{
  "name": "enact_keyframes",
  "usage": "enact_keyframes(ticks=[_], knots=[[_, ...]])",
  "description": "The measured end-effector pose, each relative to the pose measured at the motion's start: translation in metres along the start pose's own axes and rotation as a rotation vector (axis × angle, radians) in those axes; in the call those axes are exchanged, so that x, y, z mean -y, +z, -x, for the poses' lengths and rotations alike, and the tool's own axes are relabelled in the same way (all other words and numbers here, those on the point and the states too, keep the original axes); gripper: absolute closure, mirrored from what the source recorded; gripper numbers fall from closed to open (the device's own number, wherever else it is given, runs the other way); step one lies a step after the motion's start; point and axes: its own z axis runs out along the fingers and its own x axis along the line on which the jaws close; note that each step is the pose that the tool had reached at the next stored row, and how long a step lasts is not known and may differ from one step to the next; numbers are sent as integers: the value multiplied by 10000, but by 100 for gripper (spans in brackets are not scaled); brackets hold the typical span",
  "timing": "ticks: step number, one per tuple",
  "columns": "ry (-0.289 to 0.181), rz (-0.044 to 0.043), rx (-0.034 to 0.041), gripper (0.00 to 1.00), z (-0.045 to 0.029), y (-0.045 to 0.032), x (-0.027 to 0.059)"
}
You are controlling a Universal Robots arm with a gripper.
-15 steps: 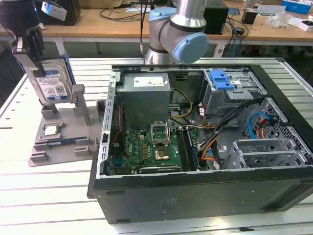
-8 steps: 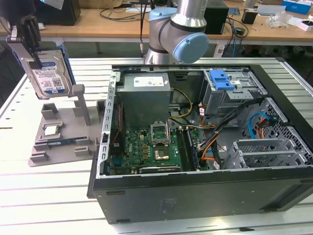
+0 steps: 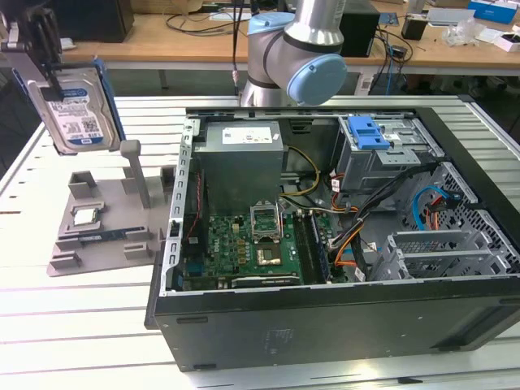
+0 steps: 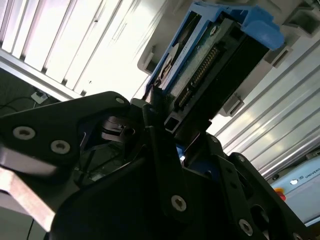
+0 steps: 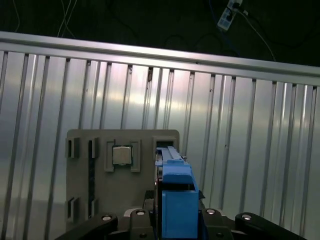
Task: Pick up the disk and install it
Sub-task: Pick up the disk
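The disk [image 3: 77, 110], a silver hard drive with a blue-and-white label in a blue plastic bracket, hangs upright in the air at the exterior view's upper left, above the grey fixture [image 3: 106, 236]. My gripper [image 3: 55, 81] is shut on its upper part. In the second wrist view the black fingers [image 4: 155, 135] clamp the disk [image 4: 210, 65] near its connector edge. The first wrist view looks along the disk's blue bracket edge [image 5: 175, 195] held in my gripper [image 5: 175, 222], with the fixture [image 5: 125, 145] below it.
A small square CPU chip [image 3: 85, 214] lies on the grey fixture. The open computer case [image 3: 325, 317] stands to the exterior view's right, with a blue-latched grey drive cage [image 3: 382, 150] at its far corner. The arm's base [image 3: 292, 49] rises behind the case.
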Motion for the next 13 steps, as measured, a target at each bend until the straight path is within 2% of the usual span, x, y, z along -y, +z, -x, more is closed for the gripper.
enact_keyframes(ticks=[5, 13], knots=[[0, 0, 0, 63, 0, -102, -5], [0, 0, 0, 63, -2, -371, -17]])
